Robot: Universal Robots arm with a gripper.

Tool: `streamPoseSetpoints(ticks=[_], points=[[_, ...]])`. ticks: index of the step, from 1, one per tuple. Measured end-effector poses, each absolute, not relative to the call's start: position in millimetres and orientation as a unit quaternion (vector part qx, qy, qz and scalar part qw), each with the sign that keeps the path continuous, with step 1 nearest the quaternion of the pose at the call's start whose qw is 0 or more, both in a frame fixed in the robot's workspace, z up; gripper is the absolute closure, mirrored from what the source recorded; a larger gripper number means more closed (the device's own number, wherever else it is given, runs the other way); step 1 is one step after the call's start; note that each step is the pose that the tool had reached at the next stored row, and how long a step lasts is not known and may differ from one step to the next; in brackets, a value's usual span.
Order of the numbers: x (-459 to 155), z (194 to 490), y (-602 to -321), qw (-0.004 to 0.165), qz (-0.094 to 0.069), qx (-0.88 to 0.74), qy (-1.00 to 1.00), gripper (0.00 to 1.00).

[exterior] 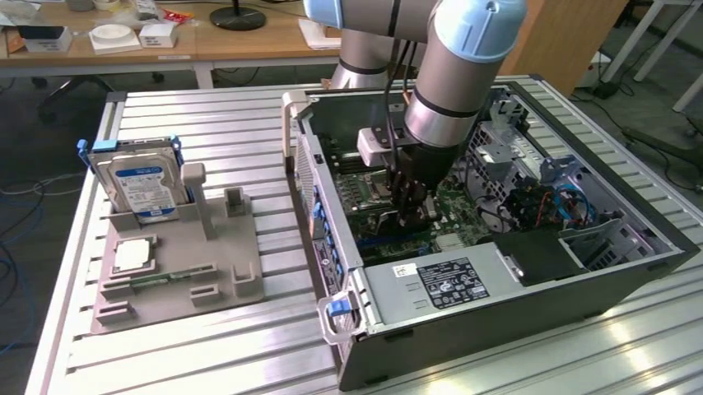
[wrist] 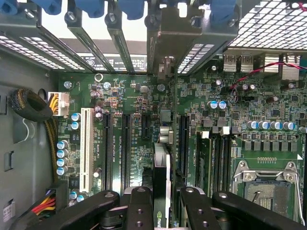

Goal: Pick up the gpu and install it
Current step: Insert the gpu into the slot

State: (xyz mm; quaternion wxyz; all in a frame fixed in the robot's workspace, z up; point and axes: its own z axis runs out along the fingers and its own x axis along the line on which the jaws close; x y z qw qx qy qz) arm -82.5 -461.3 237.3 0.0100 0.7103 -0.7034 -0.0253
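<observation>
Edge-on is how we see the gpu [wrist: 161, 184] in the wrist view: a thin dark card with a pale strip along one side and a small green logo near its lower end. It stands upright between the black fingers [wrist: 140, 211] of the end effector [wrist: 162, 211], which is clenched on it from both sides. The card hangs over the green motherboard [wrist: 139, 120], in line with the long dark slots [wrist: 125, 148], and its metal bracket [wrist: 165, 48] reaches up to the row of rear slot covers with blue clips [wrist: 132, 7]. We cannot tell if the card edge already sits in a slot.

In the exterior view the arm [exterior: 456, 74] reaches down into the open computer case [exterior: 495, 271], and the end effector [exterior: 412, 216] is low over the board. On the exterior view's left, a grey holder [exterior: 176, 271] lies on the worktop [exterior: 220, 354] and carries a hard drive [exterior: 137, 185] with a blue-white label.
</observation>
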Motion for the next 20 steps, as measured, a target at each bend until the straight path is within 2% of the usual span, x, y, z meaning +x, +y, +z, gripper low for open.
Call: streamPoseSetpoints(ticks=[20], points=[[-86.7, 234.7, -461.0, 0.010, -0.025, 0.710, -0.703, 0.73]])
